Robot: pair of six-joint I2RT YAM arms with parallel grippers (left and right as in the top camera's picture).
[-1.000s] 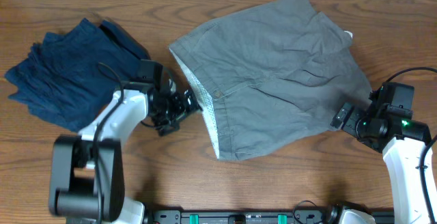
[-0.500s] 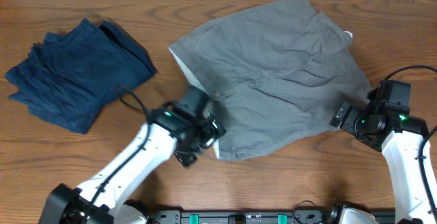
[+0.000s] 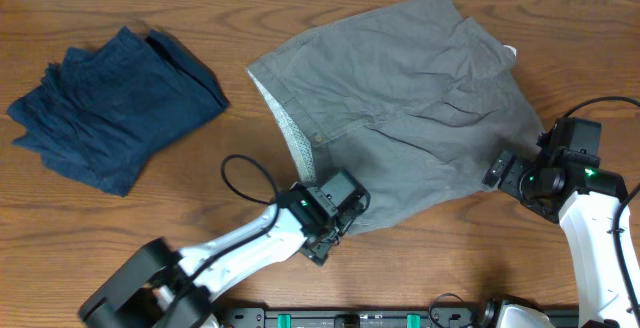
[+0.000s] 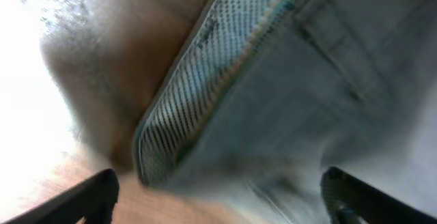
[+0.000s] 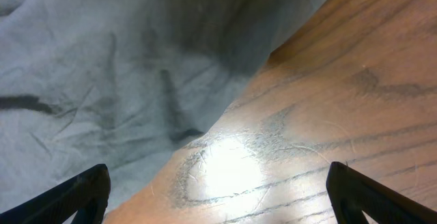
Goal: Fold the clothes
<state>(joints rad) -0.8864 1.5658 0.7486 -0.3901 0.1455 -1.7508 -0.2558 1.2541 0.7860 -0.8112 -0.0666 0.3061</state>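
The light grey pants lie spread in the middle of the table, waistband toward the left with its dotted inner lining showing. My left gripper is open at the near corner of the waistband; the left wrist view shows the lining edge between its wide-apart fingers. My right gripper is open at the pants' right near hem; the right wrist view shows the grey cloth edge and bare wood between its fingers.
A dark navy-blue folded garment lies at the left of the wooden table. A small white tag or scrap peeks out at the pants' right edge.
My left arm has swung from beside the waistband's left edge down and right to the near corner of the pants. The right arm has barely moved.
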